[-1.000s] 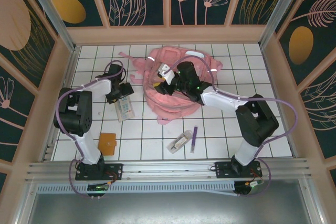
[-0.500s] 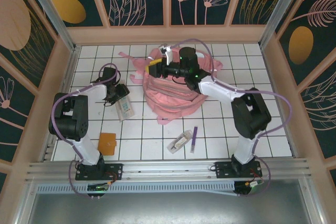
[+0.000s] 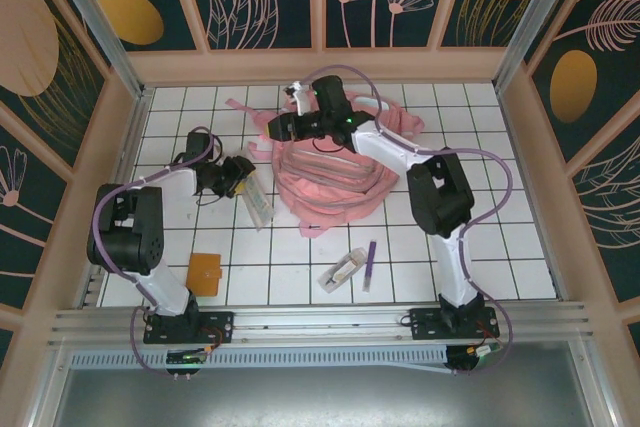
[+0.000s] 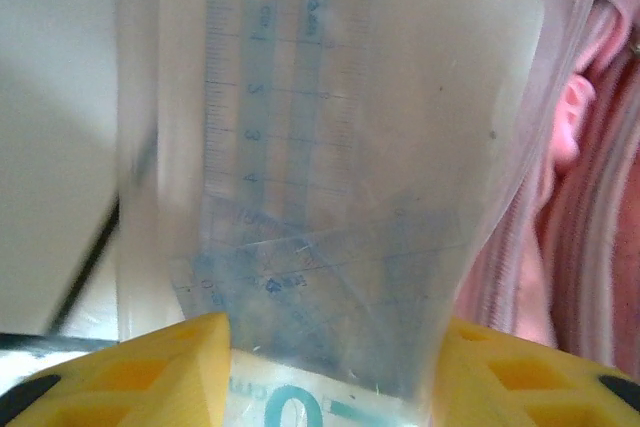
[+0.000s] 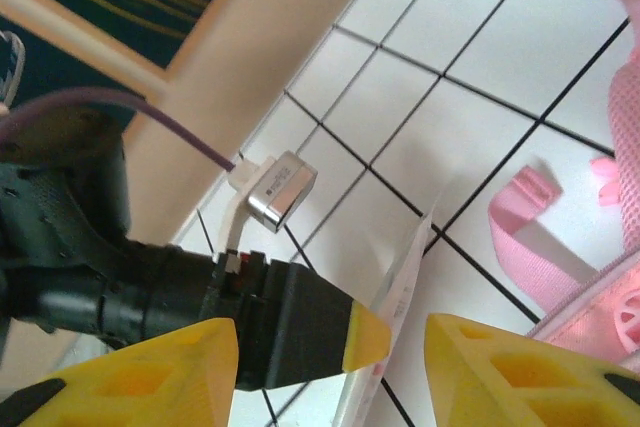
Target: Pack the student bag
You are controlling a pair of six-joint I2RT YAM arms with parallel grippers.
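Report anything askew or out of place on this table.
The student bag lies crumpled, its straps splayed across the tiles on its far-left side. The clear ruler pouch is buckled where the left gripper pinches it. Nothing looks spilled.

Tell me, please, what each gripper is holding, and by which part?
The left gripper holds the clear ruler pouch by one end, pinched between its yellow fingers. The right gripper is open and holds nothing.

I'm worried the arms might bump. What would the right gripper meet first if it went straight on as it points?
Most likely the left gripper, which grips the pouch dead ahead of the right gripper; depth is unclear.
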